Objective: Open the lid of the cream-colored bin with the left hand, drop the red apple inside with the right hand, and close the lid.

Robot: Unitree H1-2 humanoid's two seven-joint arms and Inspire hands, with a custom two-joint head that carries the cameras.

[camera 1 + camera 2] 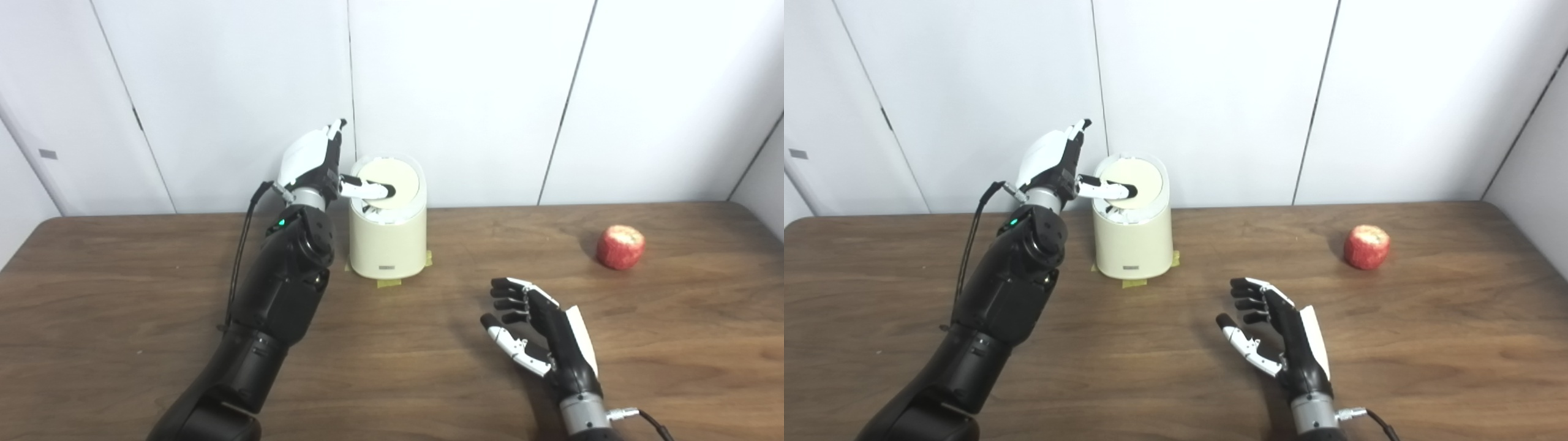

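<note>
Just right of my left hand (315, 164) stands the cream-colored round plastic bin (388, 242), at the far edge of the dark wood table (429, 343) against the white panel wall (465, 92). Left hand is raised beside the bin's rim, fingers up and apart, thumb laid across the pale round lid (392, 177); lid looks tipped, front edge lifted with a dark gap under it, can't tell how far open. I read that as thumb touching the lid, nothing clenched. Yellow tape bits (388, 282) show at the bin's base. My right hand (1274, 334) hovers low over the table, palm facing left, fingers loosely curled and apart, holding nothing. The red round apple (1368, 247) sits on the table beyond and right of the right hand, well apart from it and from the bin.
</note>
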